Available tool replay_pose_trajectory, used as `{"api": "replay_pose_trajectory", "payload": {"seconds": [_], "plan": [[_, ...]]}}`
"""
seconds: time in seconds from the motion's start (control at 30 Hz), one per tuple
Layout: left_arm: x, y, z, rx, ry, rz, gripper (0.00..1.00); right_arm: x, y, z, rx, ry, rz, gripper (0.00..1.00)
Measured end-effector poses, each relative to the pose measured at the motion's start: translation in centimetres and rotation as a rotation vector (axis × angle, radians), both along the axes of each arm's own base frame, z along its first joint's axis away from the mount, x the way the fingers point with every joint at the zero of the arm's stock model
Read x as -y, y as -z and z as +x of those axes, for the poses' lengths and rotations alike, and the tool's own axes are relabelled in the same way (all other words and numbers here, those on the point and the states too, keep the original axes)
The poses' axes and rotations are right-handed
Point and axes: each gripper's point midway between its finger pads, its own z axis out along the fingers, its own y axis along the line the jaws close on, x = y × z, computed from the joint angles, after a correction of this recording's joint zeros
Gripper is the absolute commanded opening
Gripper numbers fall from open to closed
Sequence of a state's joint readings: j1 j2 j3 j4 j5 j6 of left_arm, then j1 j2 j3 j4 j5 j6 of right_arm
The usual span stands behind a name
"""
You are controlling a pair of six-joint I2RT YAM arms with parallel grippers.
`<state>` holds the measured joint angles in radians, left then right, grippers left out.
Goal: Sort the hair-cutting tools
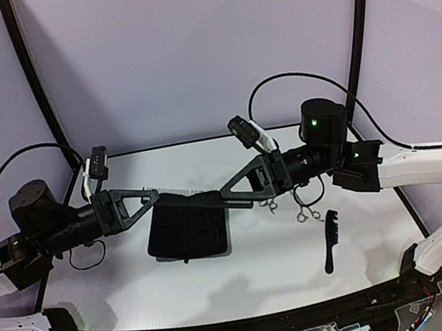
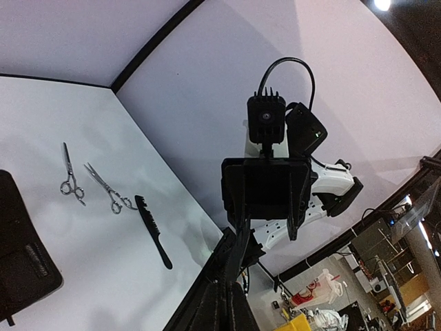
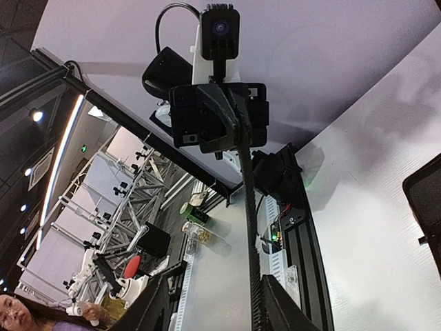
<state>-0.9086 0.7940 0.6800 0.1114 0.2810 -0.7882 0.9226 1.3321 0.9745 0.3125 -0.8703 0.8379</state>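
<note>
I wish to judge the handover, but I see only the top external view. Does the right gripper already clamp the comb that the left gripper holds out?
Observer: Not yet. In the right wrist view the right gripper has its fingers on both sides of the held comb, with a gap showing on one side.
Operator: Is the left gripper firm on it?
Observer: In the left wrist view the left gripper is shut on its end.
Operator: The right arm partly covers the scissors for me. Do they touch?
Observer: No. The first scissors and the second scissors lie apart, both closed.
</note>
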Motion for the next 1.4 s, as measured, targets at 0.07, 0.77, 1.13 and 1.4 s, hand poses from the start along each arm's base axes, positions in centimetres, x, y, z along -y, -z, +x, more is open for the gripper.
{"api": "replay_pose_trajectory", "payload": {"seconds": [0.07, 0.77, 1.13, 1.4], "plan": [[-0.1, -0.1, 0.1, 0.000, -0.011, -0.004, 0.01, 0.1, -0.1, 0.1, 0.002, 0.010, -0.002, 0.47], [-0.5, -0.6, 0.5, -0.008, -0.043, -0.027, 0.01, 0.3, 0.9, -0.4, 0.021, 0.030, -0.056, 0.31], [-0.4, -0.7, 0.5, -0.013, -0.040, -0.036, 0.08, 0.0, 1.9, 0.0, 0.041, 0.086, -0.112, 0.00], [-1.4, 1.6, 2.8, -0.070, -0.181, 0.116, 0.99, 1.6, 1.9, 0.4, 0.065, 0.193, -0.195, 0.00]]}}
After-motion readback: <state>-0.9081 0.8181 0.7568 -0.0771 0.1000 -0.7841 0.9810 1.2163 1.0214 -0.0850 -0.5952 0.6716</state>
